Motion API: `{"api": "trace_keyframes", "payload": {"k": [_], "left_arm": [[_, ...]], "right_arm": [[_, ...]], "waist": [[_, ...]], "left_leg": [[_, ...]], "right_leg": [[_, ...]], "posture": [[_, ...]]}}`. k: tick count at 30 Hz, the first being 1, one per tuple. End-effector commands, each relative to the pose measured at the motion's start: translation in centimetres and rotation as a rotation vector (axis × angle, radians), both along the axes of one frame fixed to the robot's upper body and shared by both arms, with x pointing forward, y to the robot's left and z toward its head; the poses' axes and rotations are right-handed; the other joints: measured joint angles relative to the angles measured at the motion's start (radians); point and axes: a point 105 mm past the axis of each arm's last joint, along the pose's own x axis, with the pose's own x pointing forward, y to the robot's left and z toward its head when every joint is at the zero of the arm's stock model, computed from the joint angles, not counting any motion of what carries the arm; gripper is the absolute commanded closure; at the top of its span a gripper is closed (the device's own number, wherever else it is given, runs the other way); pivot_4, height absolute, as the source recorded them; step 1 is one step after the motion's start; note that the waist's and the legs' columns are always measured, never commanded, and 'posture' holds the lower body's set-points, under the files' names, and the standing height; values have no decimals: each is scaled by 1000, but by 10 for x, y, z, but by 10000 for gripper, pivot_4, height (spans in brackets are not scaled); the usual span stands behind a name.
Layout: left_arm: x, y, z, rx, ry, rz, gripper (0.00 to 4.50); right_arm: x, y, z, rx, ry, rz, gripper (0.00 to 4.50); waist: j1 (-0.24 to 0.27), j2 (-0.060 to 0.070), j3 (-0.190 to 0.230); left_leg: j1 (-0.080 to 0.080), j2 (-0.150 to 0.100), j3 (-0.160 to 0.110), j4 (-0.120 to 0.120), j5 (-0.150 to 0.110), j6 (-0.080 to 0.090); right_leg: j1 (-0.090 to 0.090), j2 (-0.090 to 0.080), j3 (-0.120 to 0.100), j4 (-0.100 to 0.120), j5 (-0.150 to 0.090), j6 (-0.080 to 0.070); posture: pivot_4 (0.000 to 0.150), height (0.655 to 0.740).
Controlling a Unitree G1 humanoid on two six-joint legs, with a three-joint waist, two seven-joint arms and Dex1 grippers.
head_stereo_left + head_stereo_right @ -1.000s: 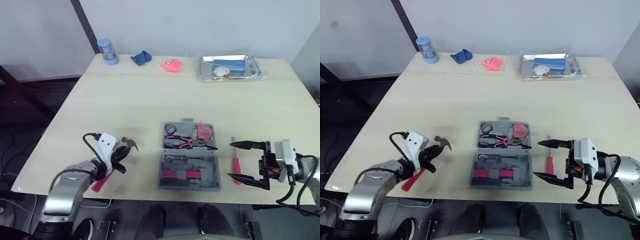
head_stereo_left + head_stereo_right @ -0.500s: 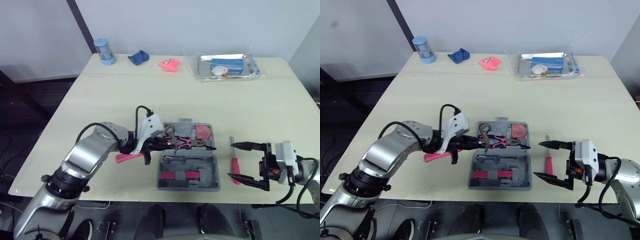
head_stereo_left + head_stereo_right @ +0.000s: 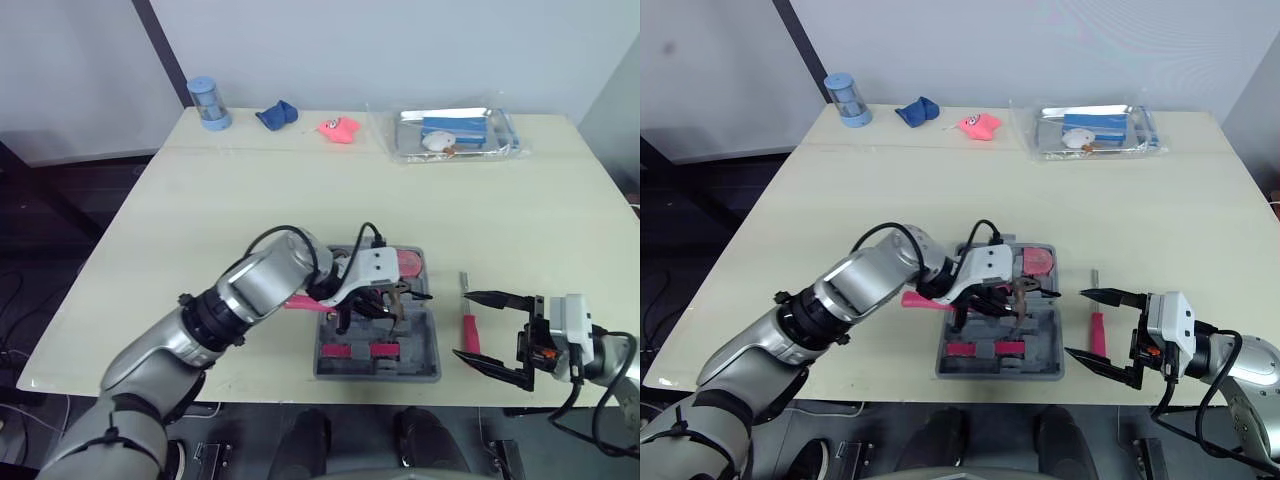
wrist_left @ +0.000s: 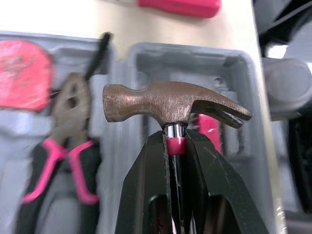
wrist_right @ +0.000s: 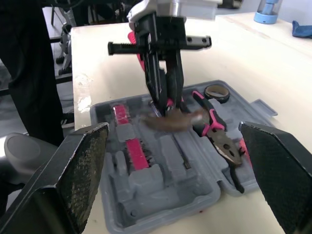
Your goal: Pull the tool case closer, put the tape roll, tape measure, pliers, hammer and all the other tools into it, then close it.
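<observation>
The grey tool case [image 3: 430,350] lies open near the table's front edge. Black-and-pink pliers [image 4: 68,141], a pink tape measure [image 3: 410,264] and a tape roll [image 5: 217,91] sit in its far half. My left gripper [image 4: 175,141] is shut on the neck of the hammer, just below its brown head [image 4: 170,102]. It holds the hammer over the case's near half, with the pink handle [image 3: 300,302] pointing left. A red screwdriver [image 3: 468,330] lies on the table right of the case. My right gripper [image 3: 462,323] stands open just right of it, fingers apart.
Along the far edge stand a blue cup [image 3: 208,102], a blue cloth [image 3: 277,115], a pink toy [image 3: 341,129] and a metal tray [image 3: 455,135] wrapped in plastic. The table's middle and left side are bare.
My left arm has carried the hammer rightward from the case's left edge to above its near half. The right gripper has barely moved.
</observation>
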Motion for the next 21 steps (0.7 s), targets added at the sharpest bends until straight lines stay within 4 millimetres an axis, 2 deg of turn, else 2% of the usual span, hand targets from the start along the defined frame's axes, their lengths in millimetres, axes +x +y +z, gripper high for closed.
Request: {"api": "trace_keyframes", "payload": {"k": [1,9,15,21], "left_arm": [[-1,-7,2,38,-4,-35,44771],[2,-18,-12,112,-17,-54,44771],[-1,-27,-20,120,-2,-61,44771],[3,-35,-34,161,-15,-51,44771]], "right_arm": [[-3,-1,10,4,-62,-12,0],[-8,-13,5,-23,-49,-42,0],[-10,-35,5,-69,-33,-68,0],[-11,-35,5,-71,-38,-68,0]], "waist": [[-1,0,0],[-5,0,0],[-2,0,0],[-4,1,0]], "left_leg": [[0,0,0,0,0,0],[0,0,0,0,0,0],[0,-1,0,0,0,0],[1,-1,-1,0,0,0]], "right_leg": [[0,0,0,0,0,0],[0,0,0,0,0,0],[0,0,0,0,0,0],[1,0,0,0,0,0]], "posture": [[1500,7400],[1500,7400],[1500,7400],[1500,7400]]}}
